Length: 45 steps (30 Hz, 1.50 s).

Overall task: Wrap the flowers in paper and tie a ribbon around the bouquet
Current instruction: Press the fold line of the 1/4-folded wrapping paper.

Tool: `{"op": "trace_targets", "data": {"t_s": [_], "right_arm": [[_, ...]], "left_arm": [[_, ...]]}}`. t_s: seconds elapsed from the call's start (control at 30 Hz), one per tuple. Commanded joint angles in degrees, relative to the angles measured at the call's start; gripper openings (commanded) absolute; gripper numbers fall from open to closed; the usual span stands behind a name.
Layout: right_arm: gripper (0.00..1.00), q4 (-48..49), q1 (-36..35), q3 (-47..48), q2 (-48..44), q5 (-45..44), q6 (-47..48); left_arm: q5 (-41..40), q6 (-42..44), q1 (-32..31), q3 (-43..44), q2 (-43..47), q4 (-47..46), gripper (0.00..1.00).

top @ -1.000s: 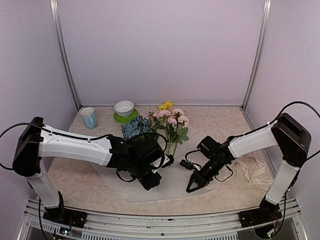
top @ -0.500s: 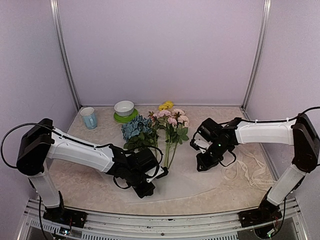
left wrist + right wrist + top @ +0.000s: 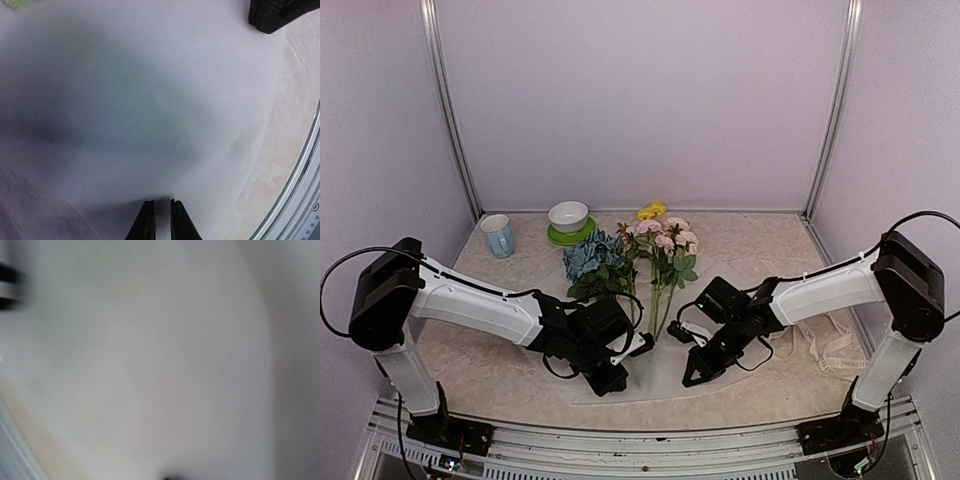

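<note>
**Both claws low on the paper, flowers lying behind them**

The paper [image 3: 658,372] lies flat on the table [image 3: 760,240], close to the near edge. The flowers [image 3: 650,248] lie on the far part of the sheet. Their blooms point to the back wall and their stems point toward the arms.

The left gripper [image 3: 610,380] is low over the near left part of the paper, in front of the stems and a little to the left of them. In the left wrist view its jaws are narrow, with only a thin slit between them. The sheet fills almost the whole view in front of the tips, and nothing shows inside the slit.

The right gripper [image 3: 692,378] is closed. It points down to the paper, near the front and to the right of the stems. Its wrist view is blurred and shows mostly pale paper, so I cannot tell if it pinches the sheet.

The two claws are near each other, with bare paper between them.

The ribbon [image 3: 825,345] lies loose on the table at the far right, apart from both claws. A blue cup [image 3: 498,236] and a white bowl [image 3: 568,215] on a green plate [image 3: 570,237] stand at the back left.
</note>
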State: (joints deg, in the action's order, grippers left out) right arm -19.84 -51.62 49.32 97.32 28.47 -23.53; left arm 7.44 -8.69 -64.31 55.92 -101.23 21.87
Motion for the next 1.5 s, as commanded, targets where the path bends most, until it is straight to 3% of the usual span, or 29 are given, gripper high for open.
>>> {"op": "trace_targets", "data": {"t_s": [0.0,0.6,0.83,1.0,1.2,1.47], "right_arm": [[0.00,-1.5,1.8,-3.4,0.9,-3.1,-4.1],[0.00,-30.5,4.0,-5.6,-9.9,-31.3,-14.7],[0.00,-38.2,4.7,3.8,-12.4,-35.7,-13.4],[0.00,-34.0,-0.3,11.1,-10.9,-33.5,-11.4],[0.00,-9.1,-5.2,9.1,-5.4,-12.6,-7.1],[0.00,-5.8,-4.7,8.3,1.7,-14.9,-5.8]], "left_arm": [[1.6,1.0,0.3,-2.2,-0.2,1.4,0.13],[2.3,4.6,1.7,-3.3,0.0,2.5,0.10],[2.0,4.5,1.7,-3.6,0.8,2.6,0.10],[1.4,3.4,1.5,-4.3,1.8,1.6,0.10],[-0.9,2.8,1.4,-4.3,2.4,0.9,0.11],[-4.9,2.9,1.8,-3.6,3.8,-3.1,0.17]]}}
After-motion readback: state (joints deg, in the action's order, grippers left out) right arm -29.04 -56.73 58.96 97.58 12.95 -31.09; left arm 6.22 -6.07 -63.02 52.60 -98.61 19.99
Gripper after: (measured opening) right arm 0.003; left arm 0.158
